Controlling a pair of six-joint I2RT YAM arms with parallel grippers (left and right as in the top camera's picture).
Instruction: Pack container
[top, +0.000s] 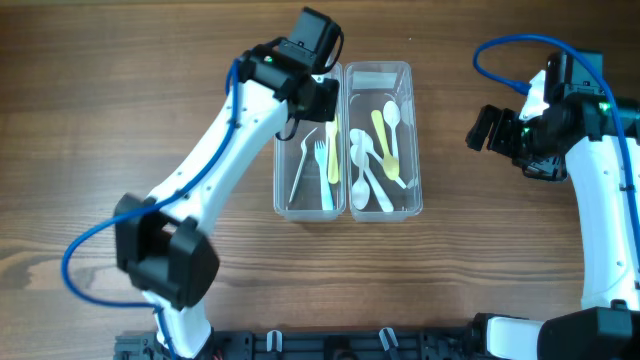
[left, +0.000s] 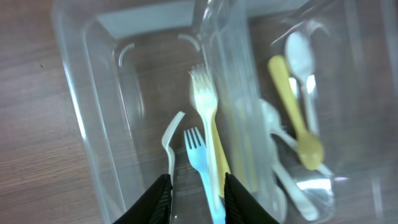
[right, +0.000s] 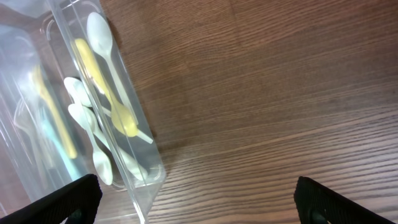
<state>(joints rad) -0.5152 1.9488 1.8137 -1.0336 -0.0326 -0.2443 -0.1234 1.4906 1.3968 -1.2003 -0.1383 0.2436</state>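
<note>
Two clear plastic containers stand side by side mid-table. The left container (top: 283, 190) holds a white fork (top: 305, 165), a blue fork (top: 324, 178) and a yellow utensil (top: 333, 155). The right container (top: 414, 150) holds a yellow spoon (top: 385, 140) and several white spoons (top: 365, 170). My left gripper (top: 318, 100) hovers over the far end of the left container, open and empty. In the left wrist view its fingers (left: 198, 199) frame the blue fork (left: 198, 155) lying below, beside a white fork (left: 200, 93). My right gripper (top: 490, 130) is wide open over bare table, right of the containers.
The right wrist view shows the spoon container's wall (right: 146, 149), with the yellow spoon (right: 106, 87) inside, and wood table to its right. The open right fingers (right: 199, 202) are spread over bare wood. Blue cables loop from both arms.
</note>
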